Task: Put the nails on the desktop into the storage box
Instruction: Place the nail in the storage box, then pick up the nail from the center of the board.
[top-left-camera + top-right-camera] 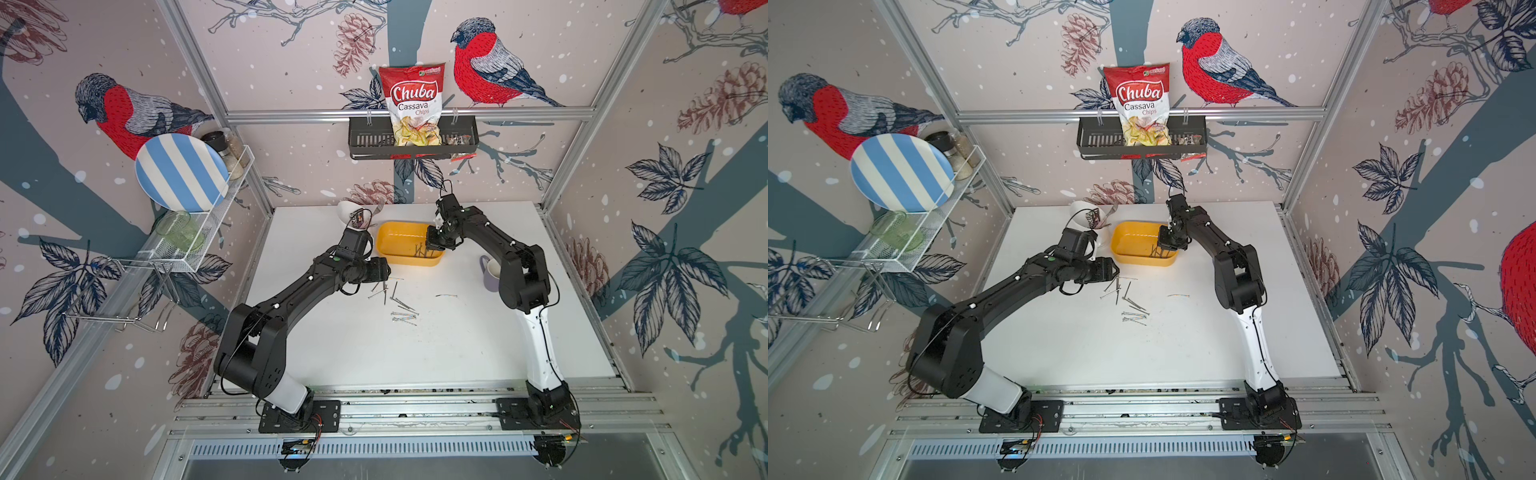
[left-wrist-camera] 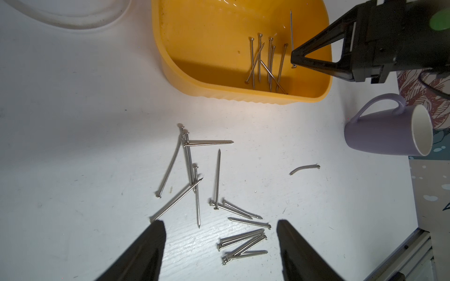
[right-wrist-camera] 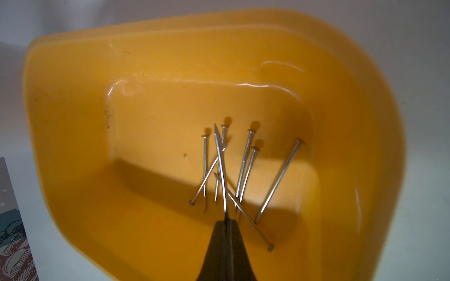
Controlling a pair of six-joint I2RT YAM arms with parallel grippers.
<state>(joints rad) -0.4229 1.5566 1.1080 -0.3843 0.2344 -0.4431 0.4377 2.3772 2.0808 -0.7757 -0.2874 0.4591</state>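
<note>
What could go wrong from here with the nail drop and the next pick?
The right gripper pinches a nail by one end over the storage box; released, it might bounce off nails inside.
The open left gripper hangs above crossed nails on the desktop; closing could catch several or scatter them.
The lilac mug stands close beside the right arm; retreating may knock it.

The nails [image 2: 217, 180] are shiny metal, the storage box [image 2: 199, 36] glossy plastic, the desktop [image 2: 73, 146] matt and scuffed.

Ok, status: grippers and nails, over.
Right gripper shut on a nail over the box. Left gripper open above loose nails on desktop. Several nails in box. Mug aside, nothing blocking.
</note>
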